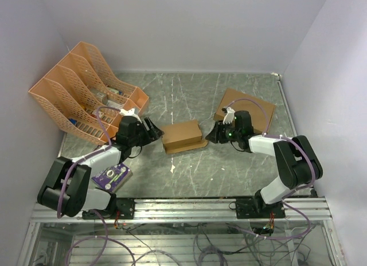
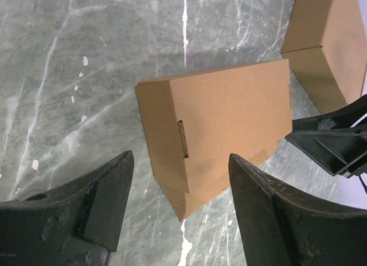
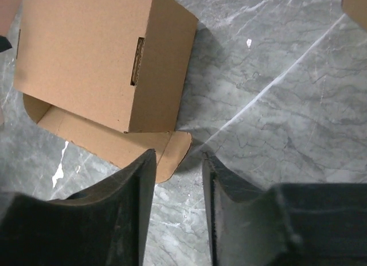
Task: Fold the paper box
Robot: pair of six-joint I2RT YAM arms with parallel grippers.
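The paper box (image 1: 182,135) is a small brown cardboard box in the middle of the table, with one flap (image 3: 114,143) lying flat on the table in front of it. It also shows in the left wrist view, paper box (image 2: 223,111), and in the right wrist view, paper box (image 3: 86,54). My left gripper (image 1: 153,130) is just left of the box, open, its fingers (image 2: 109,191) apart on either side of the near end without touching it. My right gripper (image 1: 213,134) is just right of the box, jaws a narrow gap apart (image 3: 179,154), the flap's rounded corner at their tips.
A larger brown cardboard box (image 1: 245,108) lies at the back right behind the right arm. Orange mesh file racks (image 1: 86,91) stand at the back left. A purple packet (image 1: 112,175) lies by the left arm. A metal rail (image 1: 183,207) runs along the near edge.
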